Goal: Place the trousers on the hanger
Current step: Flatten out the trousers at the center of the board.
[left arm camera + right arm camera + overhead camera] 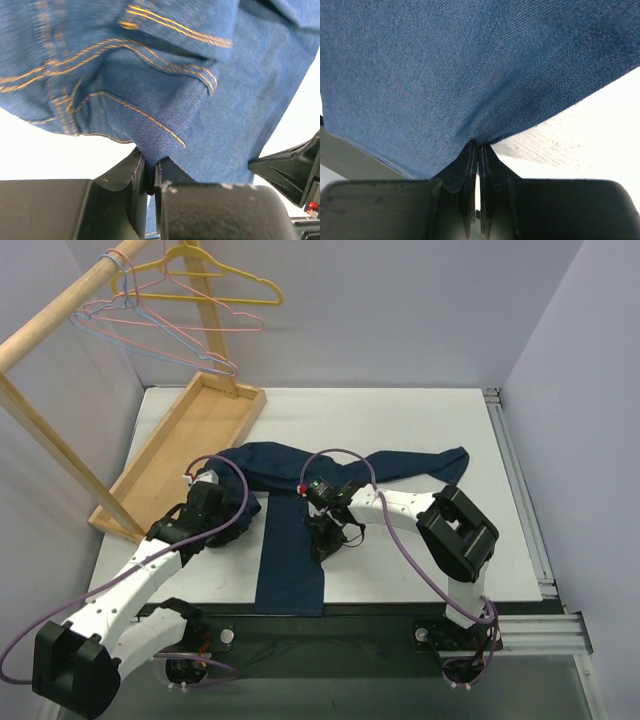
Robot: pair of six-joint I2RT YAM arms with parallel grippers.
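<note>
The dark navy trousers (290,540) lie on the white table, one leg running right (420,465) and one toward the near edge. My left gripper (238,512) is shut on a fold of denim near the orange-stitched pocket seams (150,162). My right gripper (327,537) is shut on the right edge of the near leg, and the cloth is pinched at its fingertips (479,147). The light-blue hanger (150,348) hangs on the wooden rail at the far left among the pink hangers, apart from both grippers.
A wooden rail (60,310) on posts carries a yellow hanger (225,285) and pink hangers (190,320). A long wooden tray (170,460) lies at the table's left side. Grey walls close in the left, back and right.
</note>
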